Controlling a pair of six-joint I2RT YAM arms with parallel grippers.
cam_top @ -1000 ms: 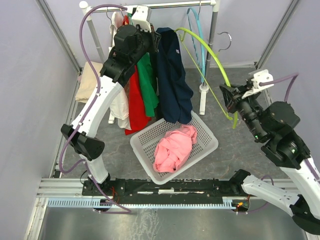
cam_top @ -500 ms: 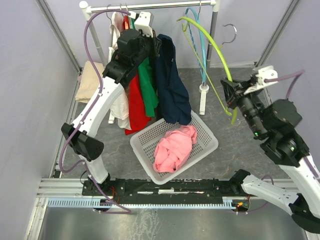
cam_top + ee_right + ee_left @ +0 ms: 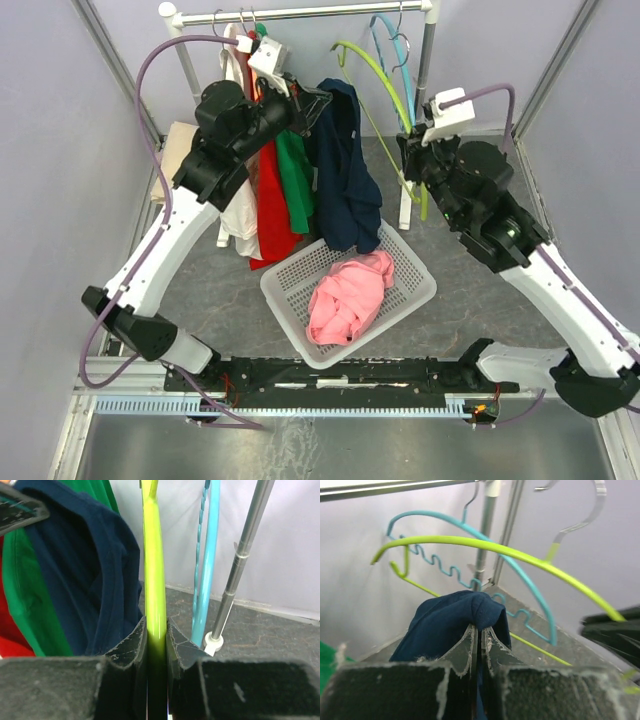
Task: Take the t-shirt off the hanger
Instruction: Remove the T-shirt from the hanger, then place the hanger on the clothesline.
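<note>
while the left gripper point(image 3: 479, 628) is pinching a fold at the upper end of the dark navy cotton t-shirt point(image 3: 342, 170), its jaws are pressing flat together on the cloth, so the garment is hanging from that arm and draping down toward the white plastic mesh basket point(image 3: 275, 292) on the desk. the right gripper point(image 3: 156, 624) is clamping the lime-green curved plastic hanger point(image 3: 485, 544), its jaws closing on the thin bar and holding it off to the side. cloth and hanger are apparently already apart, and the right arm is bringing the hanger back toward the rail.

the overhead view is showing the hanger's thin lower bar running right along the shirt's edge, with the shirt's hem dangling just above the basket, where a crumpled pink garment point(image 3: 345, 295) is already lying. even so, the shirt appears to be free of the hanger, though folds may be hiding a snag. the left wrist view is adding what the overhead cannot: the navy fabric is bunching right at the jaw tips. the right wrist view is showing the lime bar running straight up between the jaws, with a light blue plastic hanger point(image 3: 206, 555) just beside it, and the navy shirt close by on the left, next to a green t-shirt point(image 3: 293, 185) on the metal rail point(image 3: 320, 12).
</note>
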